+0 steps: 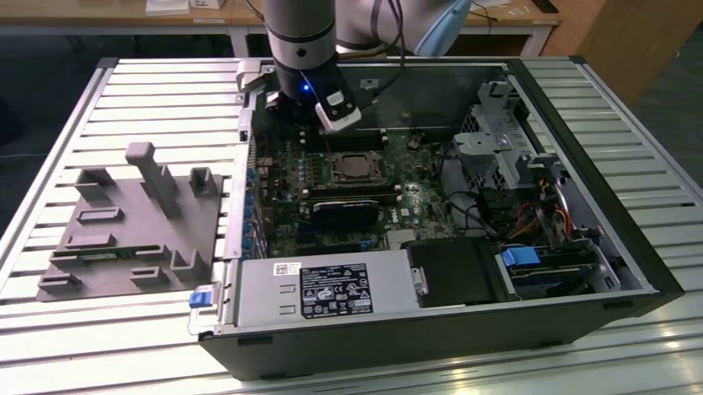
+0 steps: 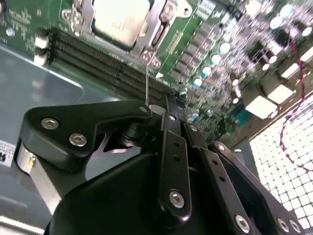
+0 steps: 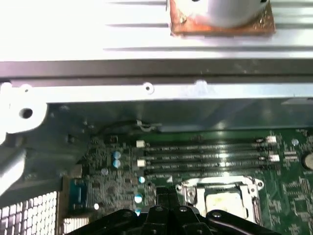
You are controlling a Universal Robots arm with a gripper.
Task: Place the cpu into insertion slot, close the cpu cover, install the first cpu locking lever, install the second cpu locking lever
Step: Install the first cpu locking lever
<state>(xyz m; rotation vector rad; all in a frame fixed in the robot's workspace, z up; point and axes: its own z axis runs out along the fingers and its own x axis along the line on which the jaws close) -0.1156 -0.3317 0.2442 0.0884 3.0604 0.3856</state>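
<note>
The cpu (image 1: 355,167) lies flat in the insertion slot (image 1: 332,169) on the green motherboard, its silver top (image 2: 117,19) showing. The cpu cover (image 2: 152,25) lies down around it as a silvery frame (image 3: 247,188). A thin metal locking lever (image 2: 146,78) stands up from the socket's edge and ends beside my gripper's linkage. My gripper (image 2: 171,97) hangs over the memory slots just beside the socket, fingers together with nothing between them. In the exterior view the gripper (image 1: 301,133) is at the far side of the socket. The first wrist view has the fingers (image 3: 161,211) close to the socket.
Black memory slots (image 2: 98,63) run between gripper and case wall (image 3: 156,90). A black heatsink block (image 1: 342,216), the grey power supply (image 1: 318,288) and a drive cage (image 1: 495,140) sit inside the case. A grey fixture (image 1: 132,222) lies on the exterior view's left.
</note>
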